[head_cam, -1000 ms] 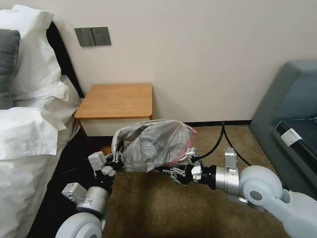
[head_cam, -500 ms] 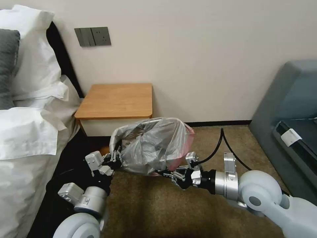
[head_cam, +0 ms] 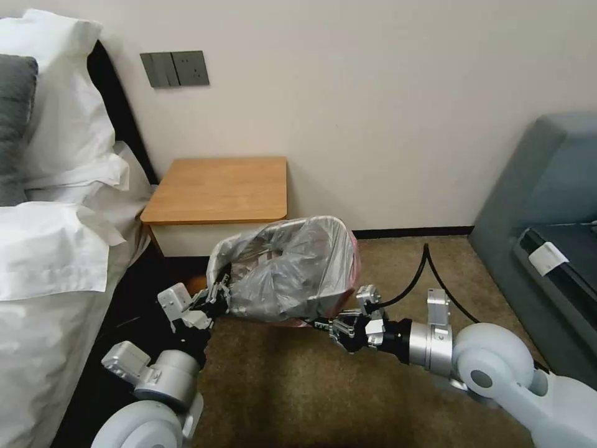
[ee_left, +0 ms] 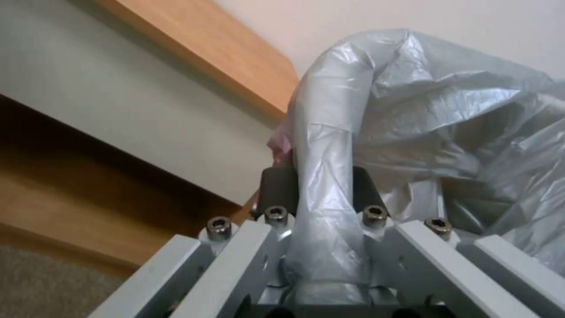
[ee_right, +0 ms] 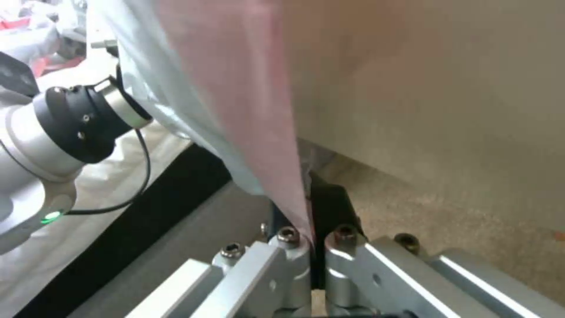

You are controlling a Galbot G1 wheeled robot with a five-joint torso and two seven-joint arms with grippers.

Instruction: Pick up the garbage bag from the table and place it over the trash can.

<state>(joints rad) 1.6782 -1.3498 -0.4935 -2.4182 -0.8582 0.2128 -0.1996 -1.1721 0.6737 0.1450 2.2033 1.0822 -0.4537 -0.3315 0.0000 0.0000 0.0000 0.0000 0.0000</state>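
Note:
The grey translucent garbage bag [head_cam: 286, 267] is stretched between my two grippers, low over the carpet in front of the table [head_cam: 217, 186]. Through the plastic I see a rounded rim shape, so the bag lies over the trash can, whose beige wall [ee_right: 441, 110] stands close beside my right gripper. My left gripper [head_cam: 217, 298] is shut on the bag-covered rim of the trash can at its left side. My right gripper [head_cam: 326, 323] is shut on the bag's pinkish rim [ee_right: 265, 145] at its lower right.
A bed with white pillows [head_cam: 56, 249] borders the left, close to my left arm. A grey sofa [head_cam: 547, 205] stands at the right. A black cable [head_cam: 416, 274] loops over my right wrist. Open brown carpet [head_cam: 311, 386] lies in front.
Both grippers have stayed at about the same height and spread slightly apart. The bag has gone from a loose bulge to a tauter shape with a rim outline showing through.

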